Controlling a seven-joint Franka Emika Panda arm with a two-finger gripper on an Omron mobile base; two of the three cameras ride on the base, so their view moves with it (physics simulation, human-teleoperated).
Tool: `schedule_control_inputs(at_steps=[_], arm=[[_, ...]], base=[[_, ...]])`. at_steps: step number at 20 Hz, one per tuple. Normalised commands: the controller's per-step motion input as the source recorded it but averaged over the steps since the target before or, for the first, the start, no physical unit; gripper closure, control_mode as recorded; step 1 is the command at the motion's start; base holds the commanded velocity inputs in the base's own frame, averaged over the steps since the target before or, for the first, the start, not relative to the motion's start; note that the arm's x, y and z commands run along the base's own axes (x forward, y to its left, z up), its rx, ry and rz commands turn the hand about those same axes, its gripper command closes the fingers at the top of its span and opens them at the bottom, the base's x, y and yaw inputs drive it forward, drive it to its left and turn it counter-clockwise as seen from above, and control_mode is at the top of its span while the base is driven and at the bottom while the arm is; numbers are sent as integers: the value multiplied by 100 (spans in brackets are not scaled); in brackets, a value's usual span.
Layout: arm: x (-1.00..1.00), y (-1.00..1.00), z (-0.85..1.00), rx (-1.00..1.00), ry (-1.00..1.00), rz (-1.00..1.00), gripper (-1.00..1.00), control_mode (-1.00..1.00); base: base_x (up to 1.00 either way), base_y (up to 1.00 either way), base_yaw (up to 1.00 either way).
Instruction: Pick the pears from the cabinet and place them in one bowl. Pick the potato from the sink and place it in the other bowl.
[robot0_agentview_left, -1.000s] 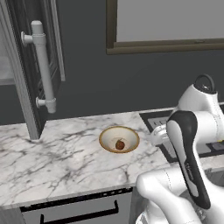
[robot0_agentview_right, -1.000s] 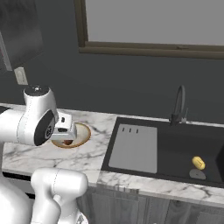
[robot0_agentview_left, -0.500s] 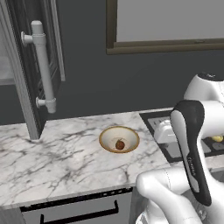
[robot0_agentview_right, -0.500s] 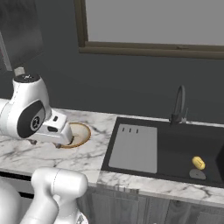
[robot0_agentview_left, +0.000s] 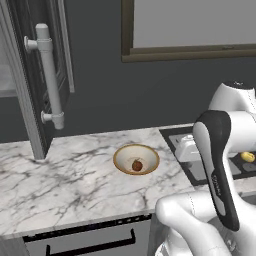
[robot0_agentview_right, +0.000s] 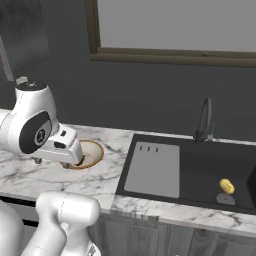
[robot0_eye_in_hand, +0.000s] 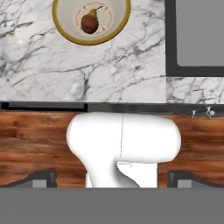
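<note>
At the left, the cabinet (robot0_agentview_left: 30, 100) door stood open. On the marble table (robot0_agentview_left: 65, 185) the tan bowl (robot0_agentview_left: 136, 159) held one brown pear (robot0_agentview_left: 136, 165), stem up. The tool (robot0_eye_in_hand: 113, 177) hovered wide open, holding nothing. Far right, the potato (robot0_agentview_right: 227, 186) lay in the black sink (robot0_agentview_right: 210, 172): likely firm, light and prone to roll, best pinched across its narrow middle.
</note>
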Motion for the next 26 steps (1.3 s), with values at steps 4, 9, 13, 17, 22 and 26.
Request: schedule_control_inputs(at_steps=[4, 9, 13, 17, 22, 26], arm=[[0, 0, 0, 0, 0, 0, -100, 100], [0, 0, 0, 0, 0, 0, -100, 100], [0, 0, 0, 0, 0, 0, -100, 100], [0, 0, 0, 0, 0, 0, -100, 100], [0, 0, 0, 0, 0, 0, -100, 100], [0, 0, 0, 0, 0, 0, -100, 100]], base=[[-57, 18, 0], [-100, 56, 0], [-97, 82, 0], [-68, 79, 0], [6, 100, 1], [26, 100, 0]])
